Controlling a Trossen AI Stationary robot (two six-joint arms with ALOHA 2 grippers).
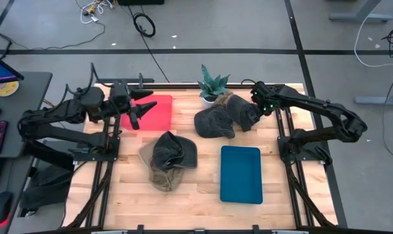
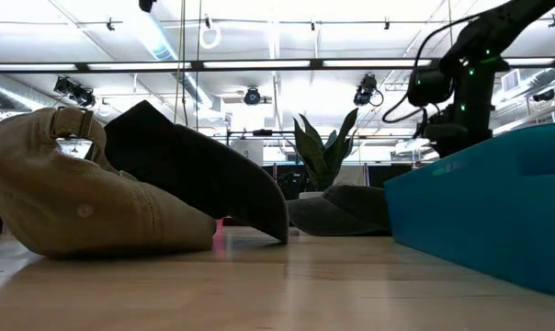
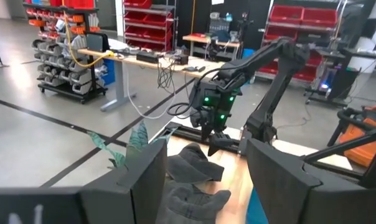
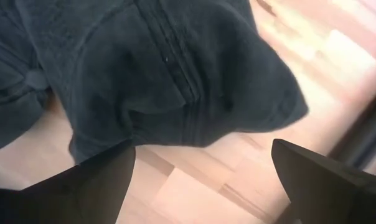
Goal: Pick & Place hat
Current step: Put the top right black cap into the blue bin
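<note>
From above, a wooden table holds several hats. A dark grey hat lies near the back edge, beside a small potted plant. The right gripper hangs at this hat's outer edge, fingers spread apart, holding nothing. Another dark hat lies touching it. Toward the middle, a dark cap rests on a tan hat. A teal tray sits near the front right, and a red tray at the back left. The left gripper hovers over the red tray's edge, fingers apart and empty.

At table height, the tan hat and dark cap fill the left, the teal tray the right, and the plant stands behind.

The left wrist camera looks past its own parted fingers at the right gripper poised over the grey hats.

The right wrist camera shows the dark grey hat close below, just ahead of its spread fingers.
</note>
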